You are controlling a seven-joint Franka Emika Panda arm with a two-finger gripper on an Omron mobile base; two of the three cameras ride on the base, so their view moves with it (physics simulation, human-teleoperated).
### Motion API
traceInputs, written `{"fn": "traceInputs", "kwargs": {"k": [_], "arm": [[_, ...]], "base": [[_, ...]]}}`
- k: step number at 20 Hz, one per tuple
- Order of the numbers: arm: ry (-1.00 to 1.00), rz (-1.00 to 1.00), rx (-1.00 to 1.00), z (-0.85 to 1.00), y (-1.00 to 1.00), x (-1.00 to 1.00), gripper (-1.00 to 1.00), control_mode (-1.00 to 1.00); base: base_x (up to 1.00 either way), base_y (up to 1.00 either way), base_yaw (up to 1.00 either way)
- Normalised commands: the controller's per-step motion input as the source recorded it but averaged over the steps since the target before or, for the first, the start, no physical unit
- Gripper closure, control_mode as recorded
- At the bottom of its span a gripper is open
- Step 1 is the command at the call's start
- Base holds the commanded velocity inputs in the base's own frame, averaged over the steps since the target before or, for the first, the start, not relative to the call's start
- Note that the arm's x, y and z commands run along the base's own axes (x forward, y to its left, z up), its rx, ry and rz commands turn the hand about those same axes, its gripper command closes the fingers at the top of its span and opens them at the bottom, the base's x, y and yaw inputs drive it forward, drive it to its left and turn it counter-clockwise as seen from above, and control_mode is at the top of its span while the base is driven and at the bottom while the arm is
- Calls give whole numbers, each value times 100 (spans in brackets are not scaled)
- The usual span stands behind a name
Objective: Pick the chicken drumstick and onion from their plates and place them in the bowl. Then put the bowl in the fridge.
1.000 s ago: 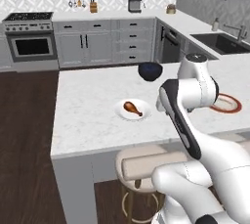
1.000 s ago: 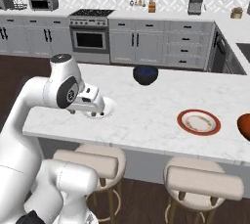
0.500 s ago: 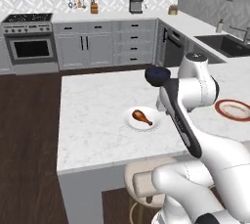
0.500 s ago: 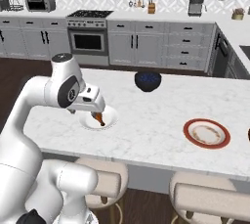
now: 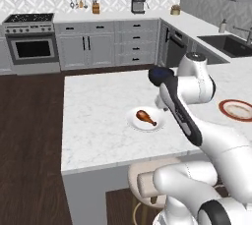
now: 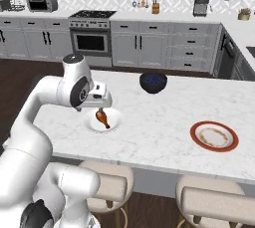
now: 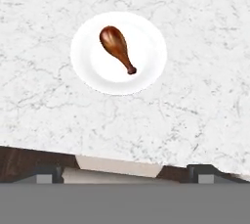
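The gripper (image 6: 101, 103) hung above the tabletop (image 5: 98, 116) with its jaws spread wide and nothing between them. The chicken drumstick (image 7: 116, 47) lay directly below and slightly ahead of the gripper, resting flat on the plain white plate (image 7: 88, 66), thick end toward the far side of the hand view, thin bone end pointing back toward the gripper. In the right base view the drumstick (image 6: 102, 118) sat just beneath the gripper, apart from it. The cream plate with the red-brown rim (image 6: 214, 136) stood well off to the gripper's right and appeared bare; the onion could not be located. A dark blue-black bowl (image 6: 153, 81) stood beyond and to the right of the gripper. In the inspector's judgement, the drumstick would be light and fairly stiff, with a glossy skin likely to slip; its taper would tend to squeeze it out of a grip taken near the bone. The soundest hold would be across the thick rounded end, jaws set square to its long axis, with the descent kept short of the plate, which might slide on the smooth marble.
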Motion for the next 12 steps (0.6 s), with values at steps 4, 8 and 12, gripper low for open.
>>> {"fn": "traceInputs", "kwargs": {"k": [4,8,12], "arm": [[4,22,-1,-28,28,100,-100,-100],[9,10,-3,-52,49,100,-100,-100],[18,11,-12,-66,9,99,-100,-100]], "base": [[0,0,0],[0,0,0],[0,0,0]]}}
